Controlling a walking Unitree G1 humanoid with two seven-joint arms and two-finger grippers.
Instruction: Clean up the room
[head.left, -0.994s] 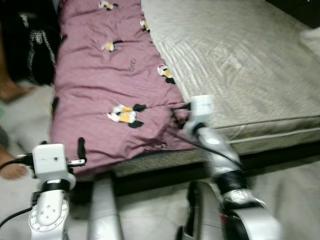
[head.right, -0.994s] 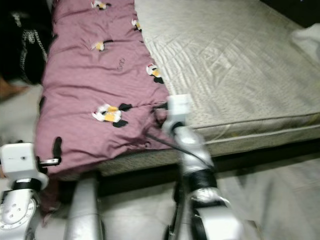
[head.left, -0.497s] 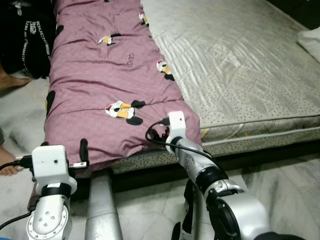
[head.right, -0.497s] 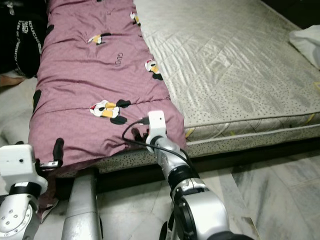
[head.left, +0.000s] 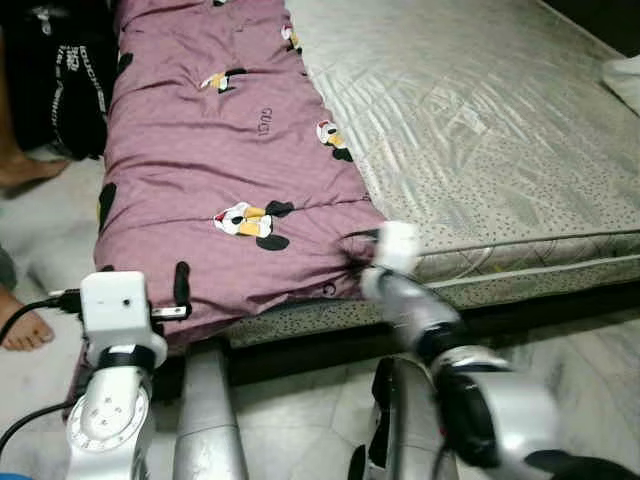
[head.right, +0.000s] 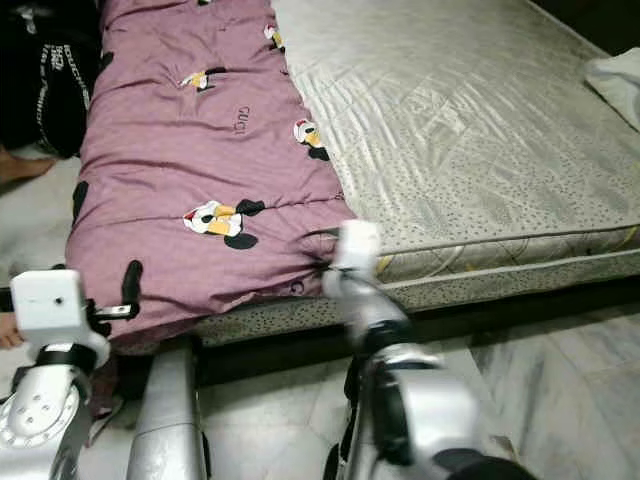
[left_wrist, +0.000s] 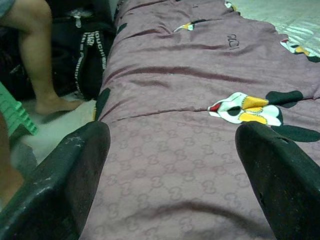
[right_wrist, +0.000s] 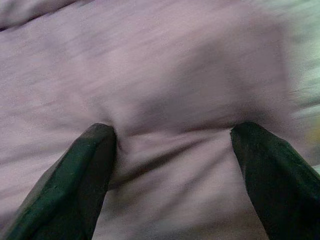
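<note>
A grey quilted mattress (head.left: 480, 130) fills most of the scene, sitting low over a pale marble floor (head.left: 590, 360). Along its left side lies a mauve quilt (head.left: 220, 160) printed with cartoon figures, its near edge hanging over the mattress front. No container can be made out. A black bag (head.left: 75, 80) with white lettering stands on the floor left of the quilt, and a white cloth (head.right: 615, 75) shows at the mattress's far right edge. A person's bare feet (head.left: 25, 325) rest on the floor at the left.

The right gripper (right_wrist: 172, 160) reaches forward to the quilt's near right corner; its 2 black fingers (right_wrist: 90, 170) are spread apart with bunched fabric pressed between them, not clenched on it. The left gripper (left_wrist: 172, 175) is held at the quilt's near left edge, its 2 fingers (left_wrist: 65, 185) wide apart over the fabric, grasping nothing. Both silver arms bend upward from below the bed's front.
</note>
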